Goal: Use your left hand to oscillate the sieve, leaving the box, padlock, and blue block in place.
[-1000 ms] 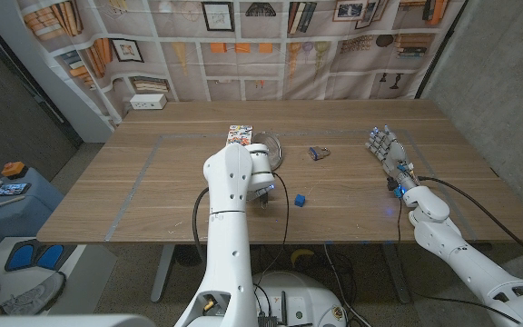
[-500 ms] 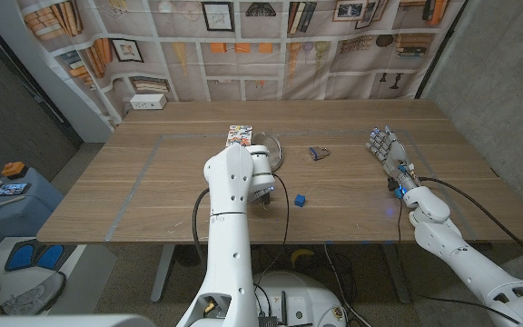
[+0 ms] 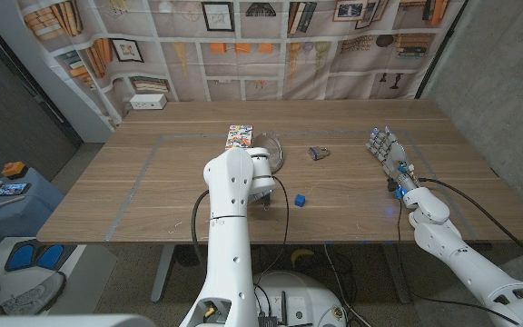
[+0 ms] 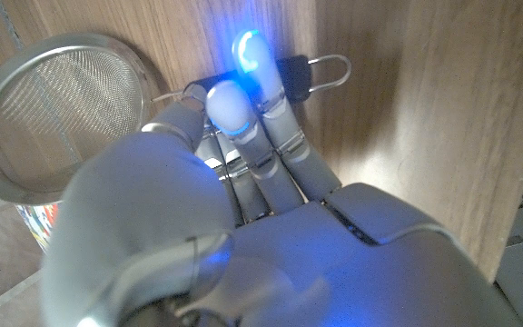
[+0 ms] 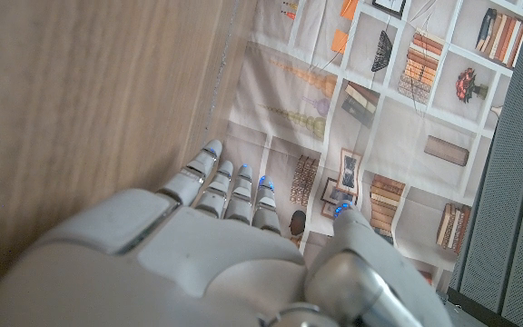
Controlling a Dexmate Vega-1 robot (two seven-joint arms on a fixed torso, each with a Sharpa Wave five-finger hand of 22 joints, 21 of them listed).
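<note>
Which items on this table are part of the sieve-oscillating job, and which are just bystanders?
Part of the job:
- sieve
- left hand, closed on the sieve's handle

Lying about, to stay in place:
- box
- padlock
- blue block
- right hand, idle at the table's right side

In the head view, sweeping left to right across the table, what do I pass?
Box → sieve with the left hand near its handle → blue block → padlock → right hand.
</note>
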